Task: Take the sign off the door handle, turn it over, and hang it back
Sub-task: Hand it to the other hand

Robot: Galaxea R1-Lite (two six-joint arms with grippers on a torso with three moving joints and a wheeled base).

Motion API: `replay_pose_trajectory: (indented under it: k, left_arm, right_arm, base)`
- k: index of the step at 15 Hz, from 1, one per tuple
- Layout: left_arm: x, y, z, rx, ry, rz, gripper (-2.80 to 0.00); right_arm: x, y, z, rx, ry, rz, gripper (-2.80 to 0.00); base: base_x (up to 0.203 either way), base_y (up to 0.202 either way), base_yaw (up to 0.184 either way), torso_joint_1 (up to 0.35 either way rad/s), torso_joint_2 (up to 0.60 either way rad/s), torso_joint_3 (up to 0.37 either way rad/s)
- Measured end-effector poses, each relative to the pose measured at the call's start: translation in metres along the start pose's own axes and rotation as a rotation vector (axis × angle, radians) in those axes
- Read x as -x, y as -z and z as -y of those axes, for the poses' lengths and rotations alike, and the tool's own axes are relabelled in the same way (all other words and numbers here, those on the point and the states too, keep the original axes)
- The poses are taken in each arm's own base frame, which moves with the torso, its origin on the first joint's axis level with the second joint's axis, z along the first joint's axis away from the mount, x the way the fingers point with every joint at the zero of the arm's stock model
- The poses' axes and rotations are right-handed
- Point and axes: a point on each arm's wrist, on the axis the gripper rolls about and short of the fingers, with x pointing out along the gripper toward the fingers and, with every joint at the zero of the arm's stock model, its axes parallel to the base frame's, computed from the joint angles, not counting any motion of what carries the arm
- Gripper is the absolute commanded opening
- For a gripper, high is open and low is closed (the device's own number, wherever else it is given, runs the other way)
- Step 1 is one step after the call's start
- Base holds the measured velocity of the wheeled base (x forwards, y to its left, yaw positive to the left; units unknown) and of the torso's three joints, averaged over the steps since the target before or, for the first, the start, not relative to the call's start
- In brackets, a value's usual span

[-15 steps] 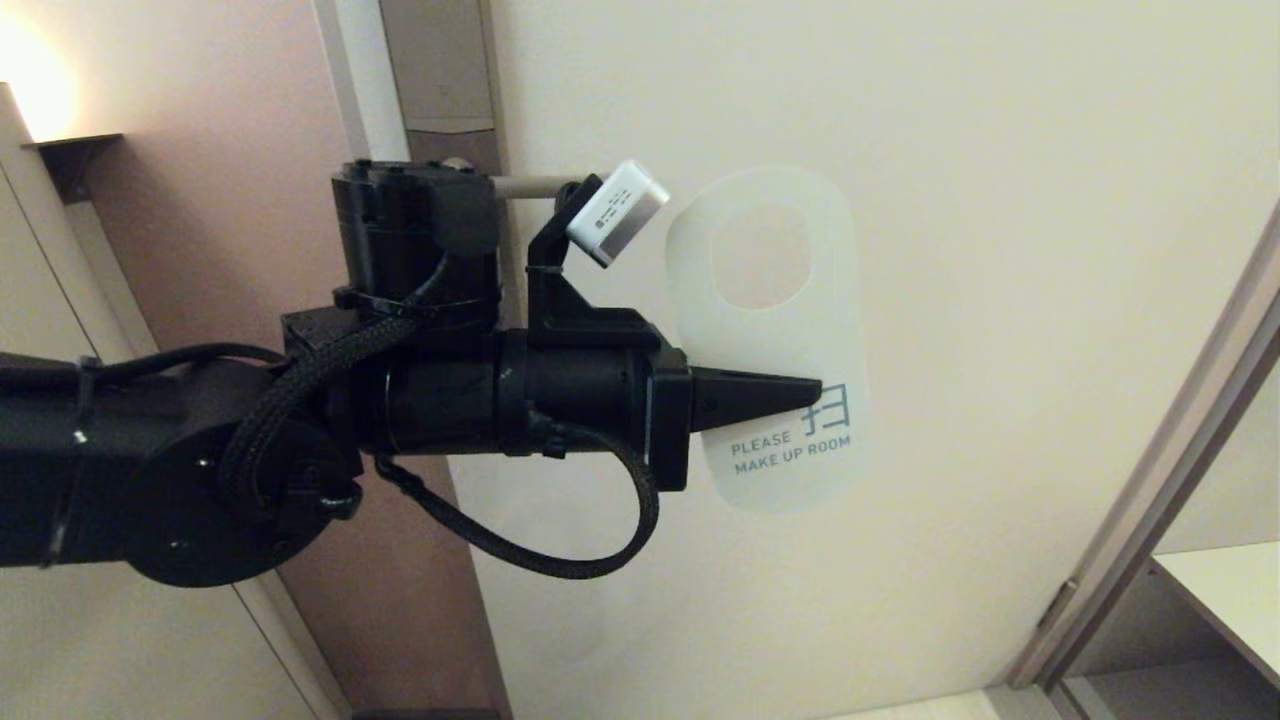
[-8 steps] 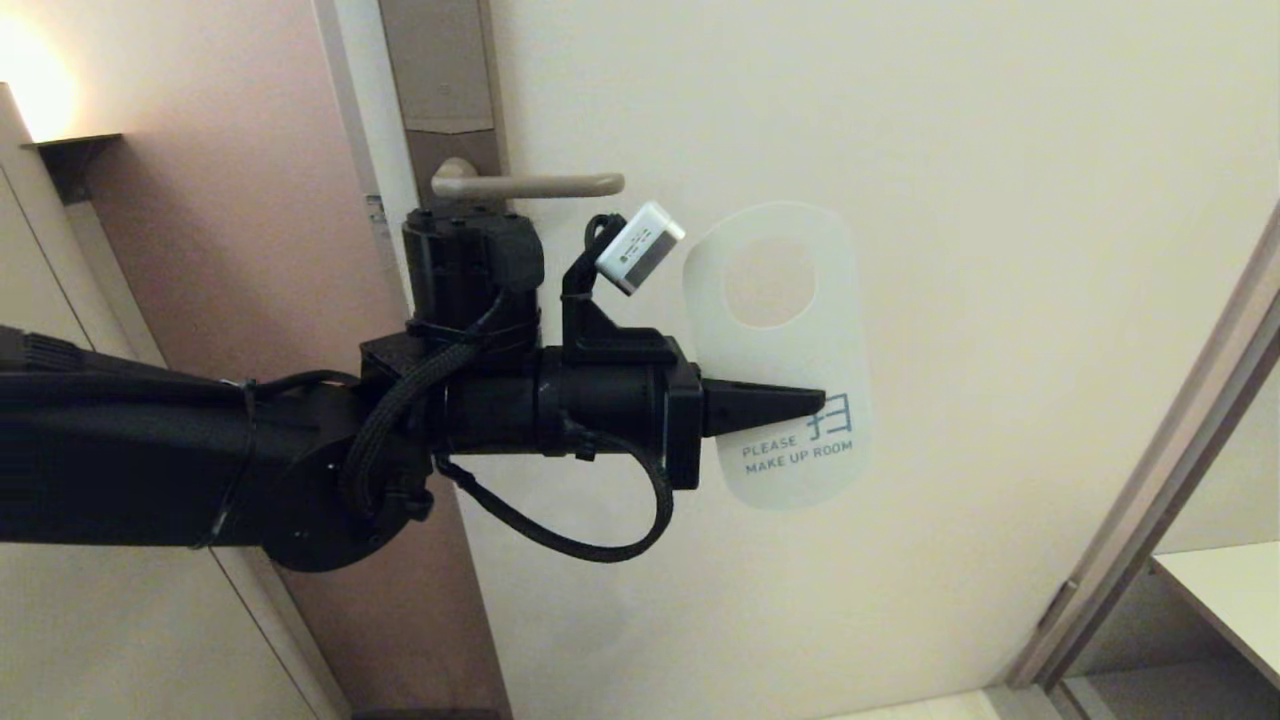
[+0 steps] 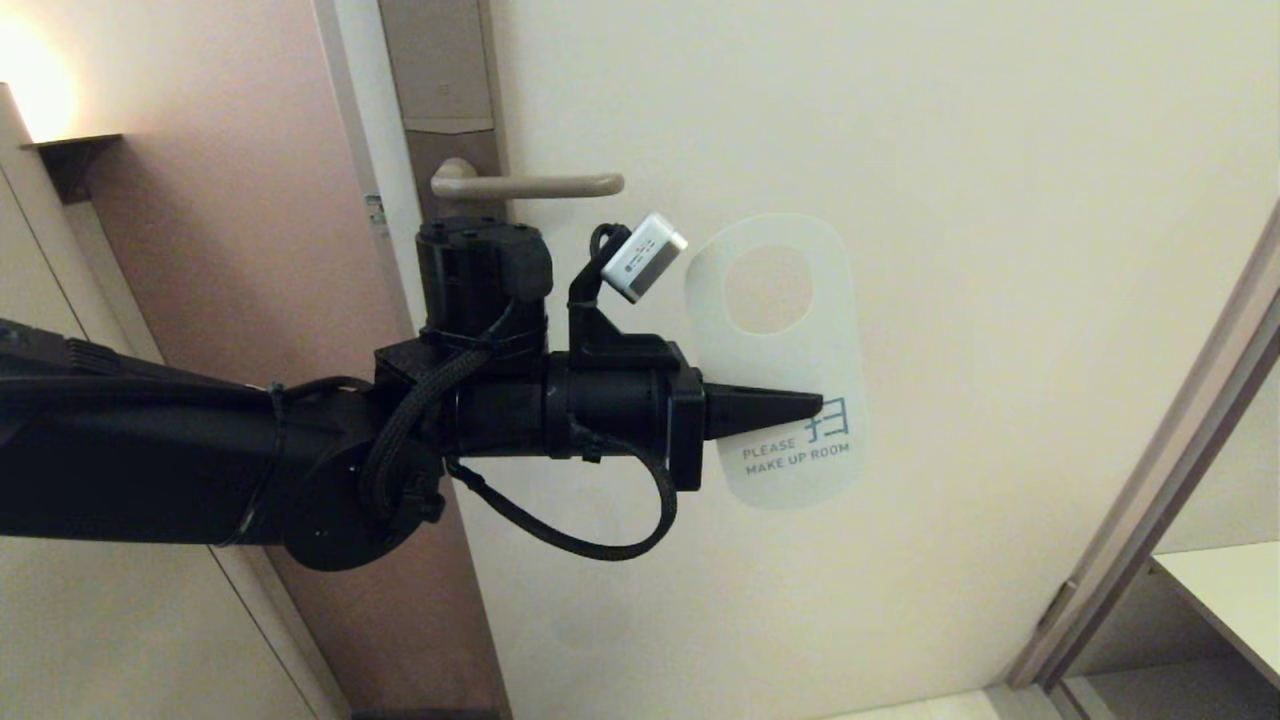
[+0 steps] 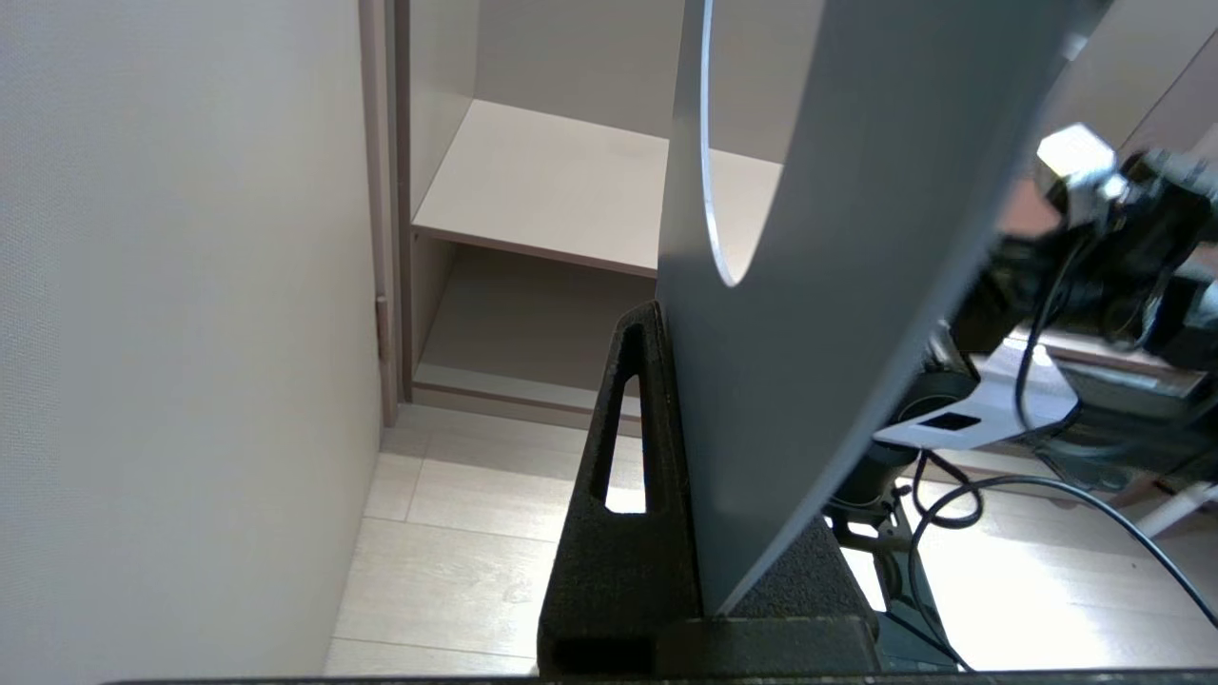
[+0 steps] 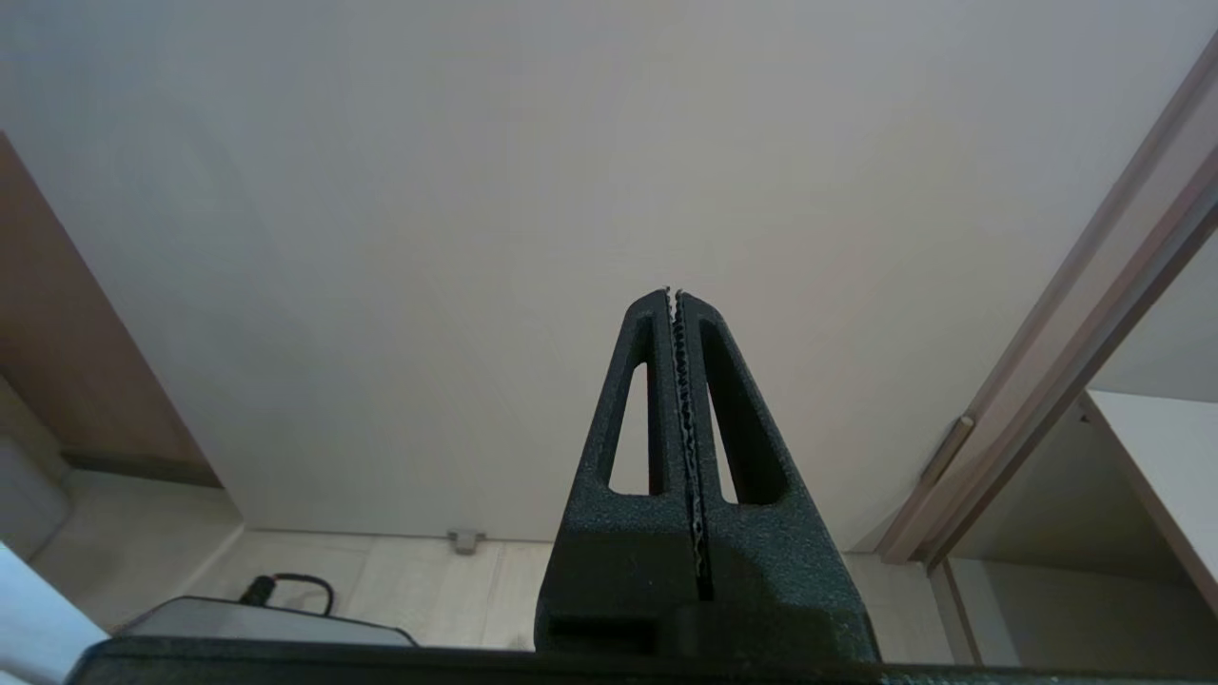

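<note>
The sign (image 3: pixel 775 360) hangs free in front of the door, off the door handle (image 3: pixel 530 185) and to the lower right of its rounded end. Its white face with blue "PLEASE MAKE UP ROOM" points at the head camera, oval hole uppermost. My left gripper (image 3: pixel 815 405) reaches in from the left, shut on the sign's lower part just above the lettering. In the left wrist view the sign (image 4: pixel 837 238) rises edge-on from the gripper (image 4: pixel 666 314), its shaded grey face showing. My right gripper (image 5: pixel 673 295) is shut on nothing, low down and facing the door.
The cream door (image 3: pixel 950 150) fills the background, with the handle's tall backplate (image 3: pixel 445 100) at its left edge. A slanted door frame (image 3: pixel 1150 500) and a pale shelf (image 3: pixel 1220 590) lie at the right. A brown wall panel (image 3: pixel 230 200) is on the left.
My left arm has moved right and down with the sign in its grip. The door handle, partly hidden behind the wrist before, now shows in full above it.
</note>
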Motion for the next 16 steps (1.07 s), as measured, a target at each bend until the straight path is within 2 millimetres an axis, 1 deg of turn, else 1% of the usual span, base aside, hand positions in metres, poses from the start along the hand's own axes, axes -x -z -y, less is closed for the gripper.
replay_pose_trajectory:
  k: [3,5,7,10,13,16]
  left_arm:
    - [0.000,0.000,0.000,0.001,0.002,0.000,-2.80]
    - [-0.001,-0.001,0.000,0.001,0.012,0.000,-2.80]
    - [-0.001,-0.001,-0.001,0.002,0.033,-0.003,-2.80]
    - [-0.001,-0.001,-0.005,0.003,0.041,-0.005,-2.80]
    - [-0.003,-0.001,-0.009,0.003,0.040,-0.004,-2.80]
    - [-0.005,0.000,-0.012,0.007,0.036,-0.005,-2.80]
  right_arm:
    - [-0.018,-0.034,0.003,-0.009,-0.015,-0.024,-2.80]
    - [-0.038,-0.055,0.004,-0.012,-0.041,-0.056,-2.80]
    - [-0.059,-0.069,0.004,-0.007,-0.125,-0.079,-2.80]
    - [-0.084,-0.077,0.003,0.022,-0.287,-0.131,-2.80]
    - [-0.106,-0.077,0.003,0.064,-0.373,-0.205,-2.80]
    - [-0.128,-0.080,0.003,0.091,-0.436,-0.202,-2.80]
  base:
    - [0.000,0.000,0.000,0.000,0.00,0.000]
    - [0.000,0.000,0.000,0.000,0.00,0.000]
    - [0.000,0.000,0.000,0.000,0.00,0.000]
    - [0.000,0.000,0.000,0.000,0.00,0.000]
    - [0.000,0.000,0.000,0.000,0.00,0.000]
    - [0.000,0.000,0.000,0.000,0.00,0.000]
